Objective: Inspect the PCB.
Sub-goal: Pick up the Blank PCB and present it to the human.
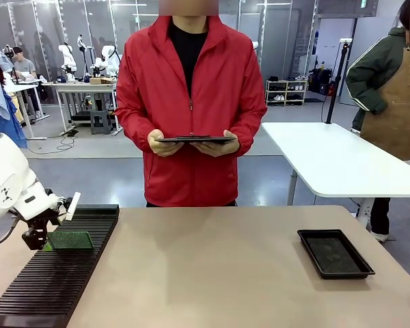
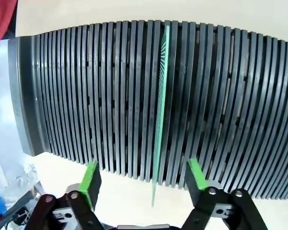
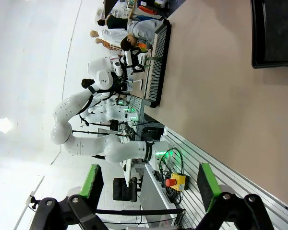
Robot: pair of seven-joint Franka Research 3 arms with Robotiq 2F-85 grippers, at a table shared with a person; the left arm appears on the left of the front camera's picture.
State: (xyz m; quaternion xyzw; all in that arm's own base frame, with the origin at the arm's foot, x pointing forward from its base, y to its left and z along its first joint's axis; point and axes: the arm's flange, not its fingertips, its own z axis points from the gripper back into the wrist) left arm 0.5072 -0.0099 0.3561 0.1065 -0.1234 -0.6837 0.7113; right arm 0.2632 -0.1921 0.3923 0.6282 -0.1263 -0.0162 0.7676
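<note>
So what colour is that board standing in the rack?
The PCB is dull green, standing in the black rack; the front view shows it best.

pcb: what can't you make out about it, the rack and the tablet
- PCB faces: left wrist view sees it edge-on in the rack; front view too small for parts.
- Rack's near end: runs off the front view's bottom edge.
- Tablet screen: front view, held flat, edge-on to the camera.
</note>
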